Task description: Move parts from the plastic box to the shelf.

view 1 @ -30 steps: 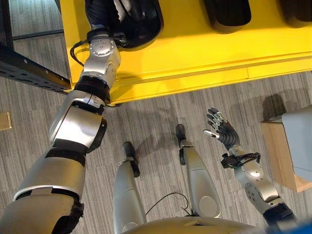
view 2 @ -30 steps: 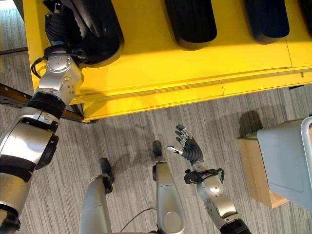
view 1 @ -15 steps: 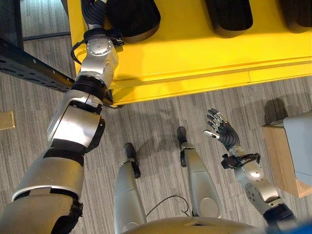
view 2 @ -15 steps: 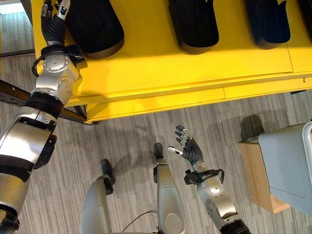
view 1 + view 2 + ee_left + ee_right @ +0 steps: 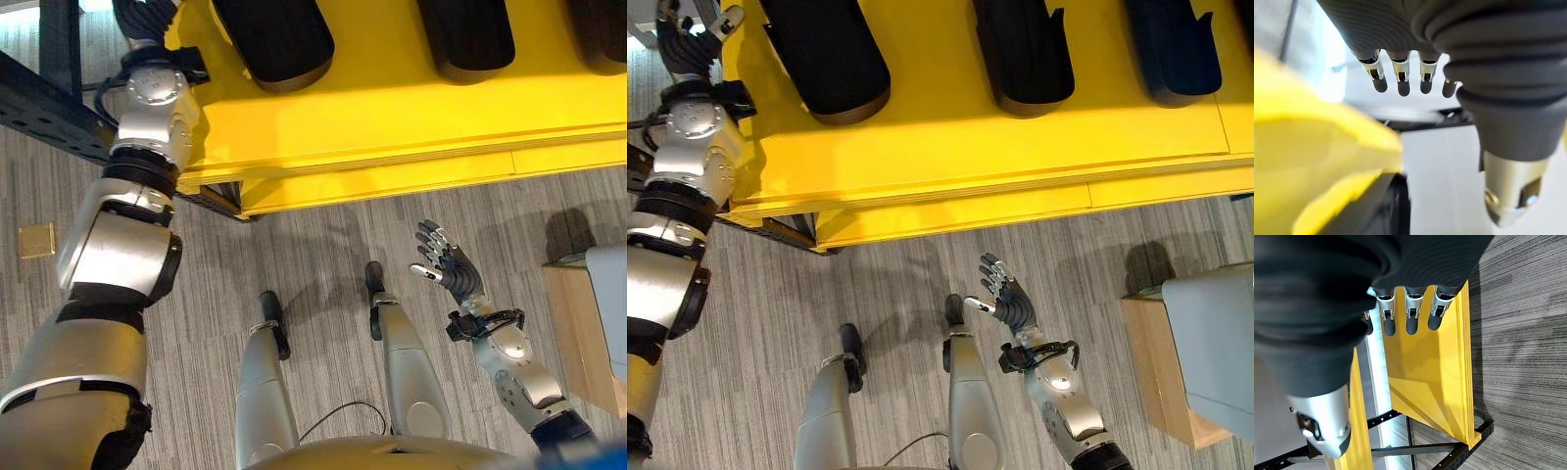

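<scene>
Your left hand [image 5: 688,34]: fingers straight, holding nothing, at the far left end of the yellow shelf [image 5: 950,157] | your right hand [image 5: 1007,299]: spread wide, empty, over the floor [image 5: 892,284] | black parts [image 5: 828,54] lie on the shelf | grey plastic box [image 5: 1215,343] at your right on a wooden stand [image 5: 1151,367].

Grey striped carpet floor [image 5: 774,294]; small wooden stand [image 5: 1151,362] at right.
</scene>
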{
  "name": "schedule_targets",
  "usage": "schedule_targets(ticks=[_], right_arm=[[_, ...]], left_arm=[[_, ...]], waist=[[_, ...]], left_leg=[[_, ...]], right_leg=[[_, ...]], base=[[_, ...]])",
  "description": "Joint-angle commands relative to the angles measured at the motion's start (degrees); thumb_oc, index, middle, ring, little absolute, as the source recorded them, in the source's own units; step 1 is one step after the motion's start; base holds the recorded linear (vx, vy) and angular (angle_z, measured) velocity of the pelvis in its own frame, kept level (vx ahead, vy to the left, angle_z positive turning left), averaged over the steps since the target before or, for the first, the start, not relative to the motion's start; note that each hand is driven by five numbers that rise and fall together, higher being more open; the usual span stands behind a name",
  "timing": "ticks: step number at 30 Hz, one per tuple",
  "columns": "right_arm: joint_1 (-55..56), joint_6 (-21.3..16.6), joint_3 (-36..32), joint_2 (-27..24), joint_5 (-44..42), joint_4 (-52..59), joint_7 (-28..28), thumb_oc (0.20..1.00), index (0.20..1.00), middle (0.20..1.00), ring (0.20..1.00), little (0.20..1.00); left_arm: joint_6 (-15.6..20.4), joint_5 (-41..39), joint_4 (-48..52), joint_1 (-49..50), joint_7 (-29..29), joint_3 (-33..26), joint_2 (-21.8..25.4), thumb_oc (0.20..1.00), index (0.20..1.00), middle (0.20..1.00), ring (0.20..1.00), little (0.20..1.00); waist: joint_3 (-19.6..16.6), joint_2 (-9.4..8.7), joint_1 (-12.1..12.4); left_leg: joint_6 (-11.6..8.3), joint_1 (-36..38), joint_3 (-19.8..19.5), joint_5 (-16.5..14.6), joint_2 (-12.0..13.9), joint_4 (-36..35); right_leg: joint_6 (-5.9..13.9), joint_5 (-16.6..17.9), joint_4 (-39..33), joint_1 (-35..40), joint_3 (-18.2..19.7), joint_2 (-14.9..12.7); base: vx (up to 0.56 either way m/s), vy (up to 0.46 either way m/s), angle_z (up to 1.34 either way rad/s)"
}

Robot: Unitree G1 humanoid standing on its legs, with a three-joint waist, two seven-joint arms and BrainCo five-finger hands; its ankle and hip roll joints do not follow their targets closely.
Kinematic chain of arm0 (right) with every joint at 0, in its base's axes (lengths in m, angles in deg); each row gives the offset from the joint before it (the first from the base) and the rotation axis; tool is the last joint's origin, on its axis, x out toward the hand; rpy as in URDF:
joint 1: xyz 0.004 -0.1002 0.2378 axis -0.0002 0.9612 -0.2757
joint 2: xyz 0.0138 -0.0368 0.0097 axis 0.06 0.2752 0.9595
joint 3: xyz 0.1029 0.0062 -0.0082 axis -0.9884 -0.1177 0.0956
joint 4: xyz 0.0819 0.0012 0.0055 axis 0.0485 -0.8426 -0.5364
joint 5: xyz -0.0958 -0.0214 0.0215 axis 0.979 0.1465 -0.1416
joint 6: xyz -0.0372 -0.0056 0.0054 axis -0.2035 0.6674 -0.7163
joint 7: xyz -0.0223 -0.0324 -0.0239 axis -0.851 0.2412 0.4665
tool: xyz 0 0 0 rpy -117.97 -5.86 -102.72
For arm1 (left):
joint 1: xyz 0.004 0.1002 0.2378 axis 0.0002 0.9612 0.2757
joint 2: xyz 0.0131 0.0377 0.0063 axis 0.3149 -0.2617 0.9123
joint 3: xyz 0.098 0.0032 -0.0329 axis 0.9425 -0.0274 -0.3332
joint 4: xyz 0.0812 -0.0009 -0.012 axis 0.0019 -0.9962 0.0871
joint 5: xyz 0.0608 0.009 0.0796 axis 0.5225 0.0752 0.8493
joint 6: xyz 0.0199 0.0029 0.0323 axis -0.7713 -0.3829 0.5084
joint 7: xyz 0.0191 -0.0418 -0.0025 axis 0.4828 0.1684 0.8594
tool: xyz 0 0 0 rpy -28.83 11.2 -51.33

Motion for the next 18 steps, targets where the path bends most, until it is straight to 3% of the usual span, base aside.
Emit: schedule_targets(ticks=[1,11,18], right_arm=[[1.1,-2.3,-1.8,-3.3,-2.0,1.4,-1.2,1.000,1.000,1.000,1.000,1.000],[1.1,-2.6,-2.5,-3.7,-2.6,0.8,-2.2,1.000,1.000,1.000,1.000,1.000],[0.2,-2.9,-3.2,-3.3,-2.4,1.0,-2.1,1.000,1.000,1.000,1.000,1.000]], left_arm=[[2.6,6.8,-1.5,-6.5,-0.5,2.3,3.6,1.000,1.000,1.000,1.000,1.000],[2.2,18.9,8.4,-7.1,0.6,8.6,4.9,1.000,1.000,1.000,1.000,1.000],[4.4,20.9,19.4,-1.6,0.7,7.0,4.7,1.000,1.000,1.000,1.000,1.000]], waist=[[-0.8,1.30,-0.4],[-0.5,1.63,0.4],[-0.2,1.66,0.9]], left_leg=[[-3.14,1.4,-3.3,0.1,2.8,-1.4],[-3.15,3.0,-3.4,0.4,2.6,-2.3],[-3.12,4.3,-3.4,0.5,2.6,-2.8]], right_leg=[[2.10,-6.0,2.8,6.2,-1.1,-3.4],[2.14,-6.2,2.8,7.7,-1.3,-3.5],[2.12,-6.5,2.8,9.0,-1.5,-3.5]], base=[[-0.01,-0.020,0.12],[0.00,-0.013,0.03],[0.00,-0.008,0.02]])
